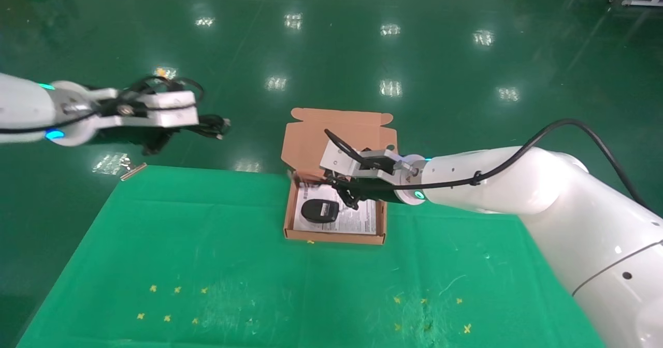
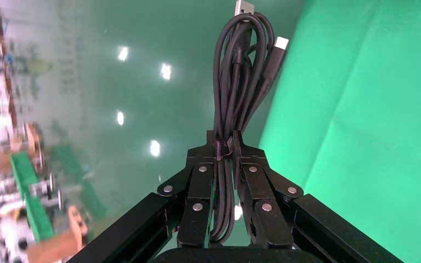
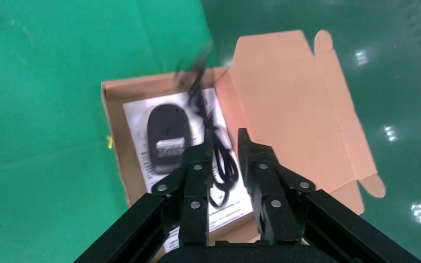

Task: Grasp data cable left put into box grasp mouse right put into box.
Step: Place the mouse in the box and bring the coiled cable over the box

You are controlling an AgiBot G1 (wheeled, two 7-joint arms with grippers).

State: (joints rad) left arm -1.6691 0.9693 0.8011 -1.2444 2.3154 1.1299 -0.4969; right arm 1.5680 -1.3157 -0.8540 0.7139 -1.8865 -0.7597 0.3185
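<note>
The data cable (image 2: pixel 240 82), a thin black coil with plugs at its end, hangs in my left gripper (image 2: pixel 226 143), which is shut on it. In the head view this gripper (image 1: pixel 199 122) holds the cable (image 1: pixel 213 126) over the floor, beyond the table's far left corner. The box (image 1: pixel 290 218) lies open at the table's far edge, its lid (image 1: pixel 339 130) folded back. The black mouse (image 1: pixel 320 211) lies in it on the white sheet (image 3: pixel 136 123). My right gripper (image 3: pixel 223 143) is barely open well above the box (image 3: pixel 109 126), beside the mouse (image 3: pixel 167 137); the mouse cord (image 3: pixel 222 167) lies below its fingers.
The green cloth table (image 1: pixel 207 265) carries small yellow cross marks (image 1: pixel 166 302) at front left and front right. A small metal strip (image 1: pixel 133 171) sits at the far left corner. Glossy green floor lies beyond the table.
</note>
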